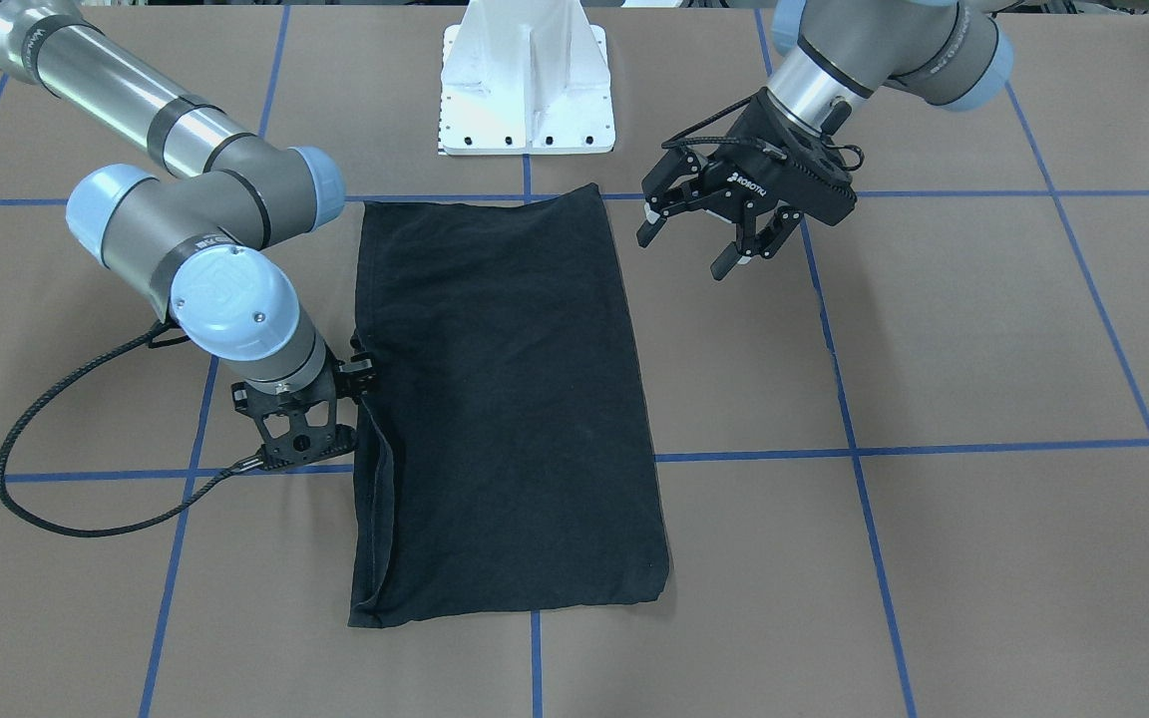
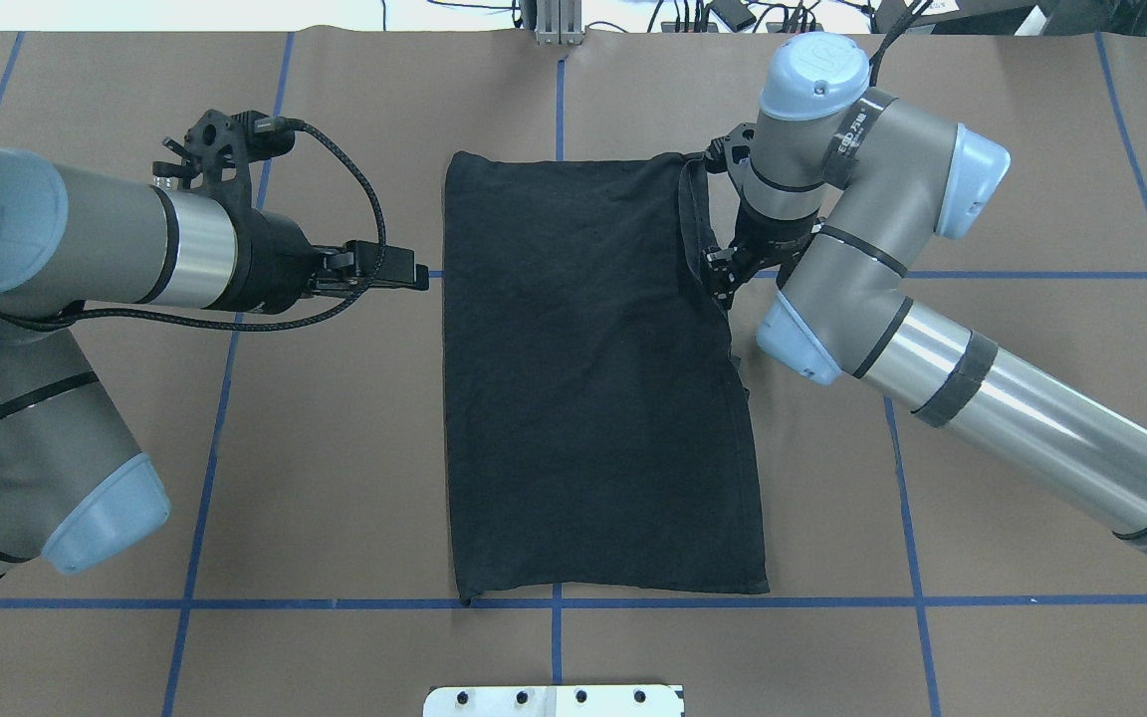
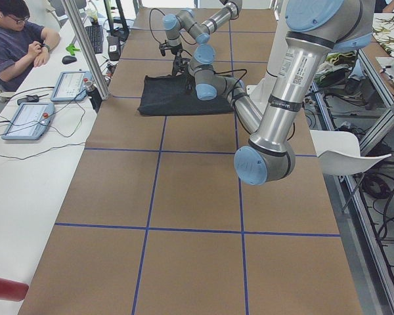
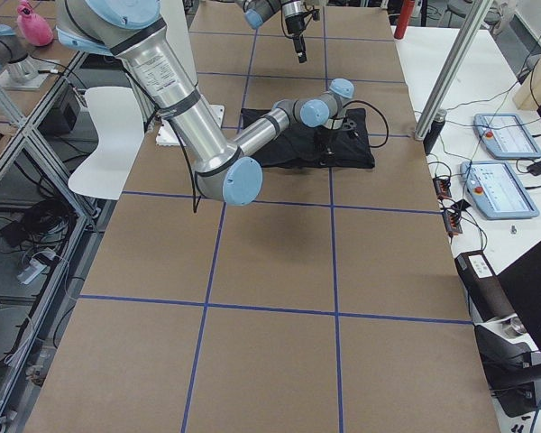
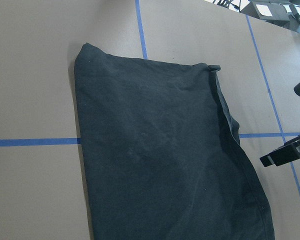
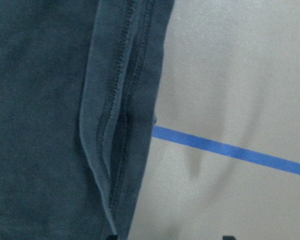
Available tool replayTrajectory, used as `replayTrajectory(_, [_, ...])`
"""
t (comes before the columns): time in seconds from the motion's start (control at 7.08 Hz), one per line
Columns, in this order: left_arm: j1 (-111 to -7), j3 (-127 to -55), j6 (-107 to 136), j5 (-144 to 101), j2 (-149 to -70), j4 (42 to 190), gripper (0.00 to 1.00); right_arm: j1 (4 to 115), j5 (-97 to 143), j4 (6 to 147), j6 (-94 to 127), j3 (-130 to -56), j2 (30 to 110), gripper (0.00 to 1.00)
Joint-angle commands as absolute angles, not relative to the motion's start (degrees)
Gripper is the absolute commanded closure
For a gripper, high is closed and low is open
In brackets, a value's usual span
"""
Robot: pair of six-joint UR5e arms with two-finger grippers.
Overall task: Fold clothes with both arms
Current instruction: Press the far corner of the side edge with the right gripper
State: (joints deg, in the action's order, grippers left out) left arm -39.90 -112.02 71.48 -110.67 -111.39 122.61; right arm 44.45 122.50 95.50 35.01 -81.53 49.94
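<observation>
Centrally on the table (image 1: 983, 329), a black shirt (image 1: 505, 399) is laid flat, folded into a long rectangle with its plain side up. The right tool (image 1: 363, 377) is set low at the shirt's hemmed side edge, its 2 jaws spread apart astride that edge. The left tool (image 1: 684, 254) is held open above the table, clear of the opposite edge.

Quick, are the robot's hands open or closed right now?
Left gripper: open, holding nothing.
Right gripper: open, down at the edge of the T-shirt.
</observation>
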Motion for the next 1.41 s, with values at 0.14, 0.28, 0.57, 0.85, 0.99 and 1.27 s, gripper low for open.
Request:
replayTrajectory(0.14, [-39.9, -112.1, 71.5, -110.8, -111.4, 122.6, 0.0, 43.2, 120.3, 94.8, 35.2, -75.4, 44.7, 0.25])
replayTrajectory(0.28, [-39.9, -112.0, 71.5, -110.8, -111.4, 122.6, 0.0, 42.6, 118.9, 92.0, 35.5, -72.9, 44.3, 0.25])
replayTrajectory(0.57, [-39.9, -112.0, 71.5, -110.8, -111.4, 122.6, 0.0, 42.9, 118.8, 90.4, 35.2, -70.5, 44.3, 0.25])
replayTrajectory(0.85, [-39.9, -112.0, 71.5, -110.8, -111.4, 122.6, 0.0, 43.4, 118.8, 90.4, 34.9, -70.2, 44.1, 0.25])
replayTrajectory(0.99, [-39.9, -112.0, 71.5, -110.8, -111.4, 122.6, 0.0, 43.9, 118.8, 90.5, 34.8, -70.2, 44.1, 0.25])
replayTrajectory(1.27, [-39.9, -112.0, 71.5, -110.7, -111.4, 122.6, 0.0, 45.3, 118.8, 90.9, 32.9, -69.8, 44.7, 0.25])
